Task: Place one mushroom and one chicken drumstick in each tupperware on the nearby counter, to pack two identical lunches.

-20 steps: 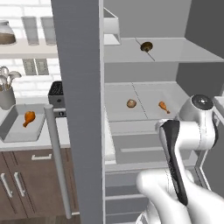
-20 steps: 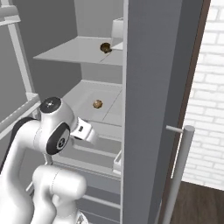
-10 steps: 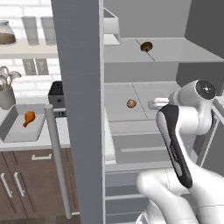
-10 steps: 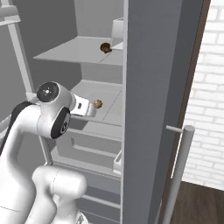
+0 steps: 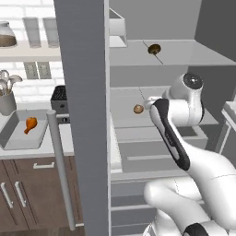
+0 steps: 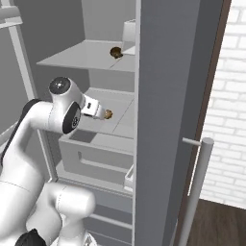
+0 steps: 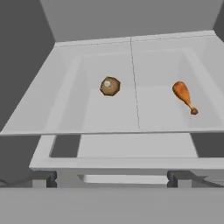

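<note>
So the arm is reaching into the open fridge, and the gripper (image 6: pixel 102 112) is spread wide with nothing between its fingers, sitting just short of the middle shelf (image 7: pixel 109 118). From the hand view, near to far: first the lip of the drawer below, then the front edge of that shelf, then the goods. A mushroom (image 7: pixel 110 85) sits at about 11 o'clock from the middle of that view, and a chicken drumstick (image 7: pixel 183 96) lies over at 2 o'clock, well apart from the mushroom, thin end toward the camera. In the left base view you can see the same mushroom (image 5: pixel 138 109) just beside the hand. Further up, on the top shelf, there's a second mushroom (image 5: pixel 154 48) resting by itself. Off at 9 o'clock in the left base view, past the fridge door, is the counter (image 5: pixel 55 146) with one tupperware (image 5: pixel 14 138) on it, and that one already has a drumstick (image 5: pixel 30 124) lying in it, but I can't see any mushroom in there. I can't spot the second tupperware from here. My read: this is early days, maybe a quarter done at best. One drumstick is packed; both mushrooms and the other drumstick are left to move. Given where the open claw is pointing, I'd guess the shelf mushroom is the next grab, then a trip over to the counter.
</note>
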You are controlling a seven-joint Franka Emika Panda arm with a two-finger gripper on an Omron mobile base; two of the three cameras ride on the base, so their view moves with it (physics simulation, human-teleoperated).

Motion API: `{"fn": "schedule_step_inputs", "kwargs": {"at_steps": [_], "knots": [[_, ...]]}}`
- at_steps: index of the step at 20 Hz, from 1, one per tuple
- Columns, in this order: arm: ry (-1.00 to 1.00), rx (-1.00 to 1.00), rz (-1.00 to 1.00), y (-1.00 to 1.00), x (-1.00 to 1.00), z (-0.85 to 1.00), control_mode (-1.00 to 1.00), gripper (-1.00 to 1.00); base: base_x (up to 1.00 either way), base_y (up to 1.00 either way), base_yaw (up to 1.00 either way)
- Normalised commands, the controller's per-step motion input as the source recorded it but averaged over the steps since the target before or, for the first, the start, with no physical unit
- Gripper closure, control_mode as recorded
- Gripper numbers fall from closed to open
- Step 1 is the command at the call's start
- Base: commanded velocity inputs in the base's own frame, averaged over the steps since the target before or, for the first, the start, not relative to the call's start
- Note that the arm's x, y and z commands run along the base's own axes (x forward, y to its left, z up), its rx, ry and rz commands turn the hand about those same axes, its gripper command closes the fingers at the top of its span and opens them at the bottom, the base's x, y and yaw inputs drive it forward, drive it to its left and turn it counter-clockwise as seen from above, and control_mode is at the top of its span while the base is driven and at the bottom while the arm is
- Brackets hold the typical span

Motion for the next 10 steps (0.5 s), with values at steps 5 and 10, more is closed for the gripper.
{"fn": "schedule_step_inputs", "kwargs": {"at_steps": [5, 10], "knots": [[-0.14, 0.0, 0.0, 0.05, 0.52, -0.39, -1.0, -1.0, 0.0, 0.0, 0.0], [-0.01, 0.0, -0.01, 0.02, 0.68, -0.04, -1.0, -1.0, 0.0, 0.0, 0.0]]}}
